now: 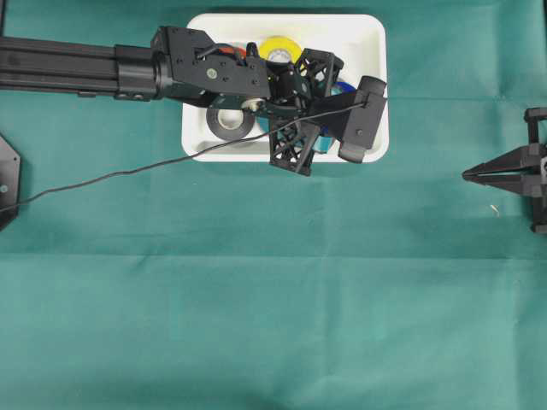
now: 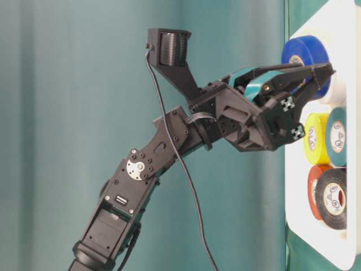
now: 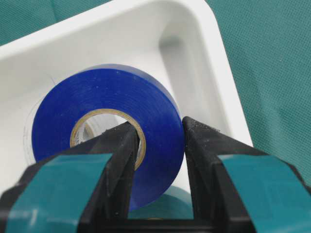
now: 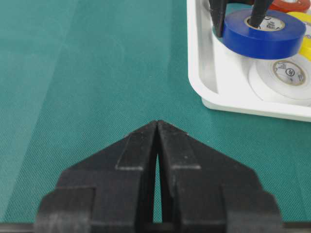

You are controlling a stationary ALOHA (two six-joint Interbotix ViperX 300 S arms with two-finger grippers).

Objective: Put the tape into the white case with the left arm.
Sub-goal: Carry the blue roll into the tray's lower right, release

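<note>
The blue tape (image 3: 97, 104) is held up over the white case (image 3: 194, 58), near its right end wall. My left gripper (image 3: 159, 125), with teal bands on its fingers, is shut on it. One finger stands in the roll's core and the other presses its outer face. From the right wrist view the blue tape (image 4: 252, 39) is held above the white case (image 4: 204, 63), partly over a white roll (image 4: 284, 77). In the overhead view the left arm (image 1: 214, 73) reaches over the case (image 1: 376, 51) and hides most of the tape. My right gripper (image 1: 466, 175) is shut and empty at the right.
Other rolls lie in the case: yellow (image 1: 279, 49), black (image 1: 229, 122), teal (image 2: 337, 137) and red (image 2: 313, 183). A black cable (image 1: 128, 173) trails from the left wrist across the green cloth to the left edge.
</note>
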